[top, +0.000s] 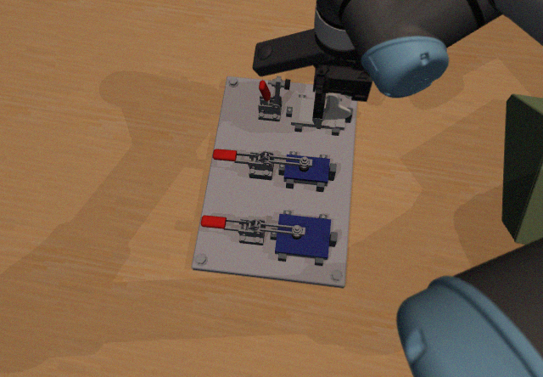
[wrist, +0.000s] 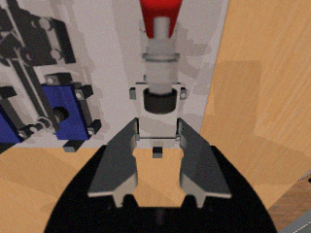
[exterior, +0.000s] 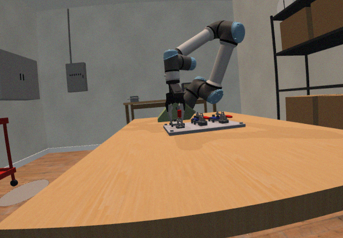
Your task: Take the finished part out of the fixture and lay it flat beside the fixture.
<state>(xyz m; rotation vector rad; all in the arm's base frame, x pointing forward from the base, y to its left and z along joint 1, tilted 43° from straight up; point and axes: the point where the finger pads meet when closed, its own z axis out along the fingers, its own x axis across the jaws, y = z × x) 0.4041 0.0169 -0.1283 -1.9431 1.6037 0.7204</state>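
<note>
The two-jaw dark grey gripper (wrist: 156, 138) is lowered over the far station of the flat grey fixture plate (top: 234, 197) and is clenched on the pale grey finished part (wrist: 156, 127), which sits in its nest on the plate. The fingers press the part from both sides. Just beyond it, the toggle clamp with the red handle (top: 264, 91) stands upright, lifted off the part. The two dark blue rectangular blanks (top: 306, 167) (top: 303, 235) lie clamped under their horizontal clamps on the plate, which rests on the wooden table (top: 109, 166)
</note>
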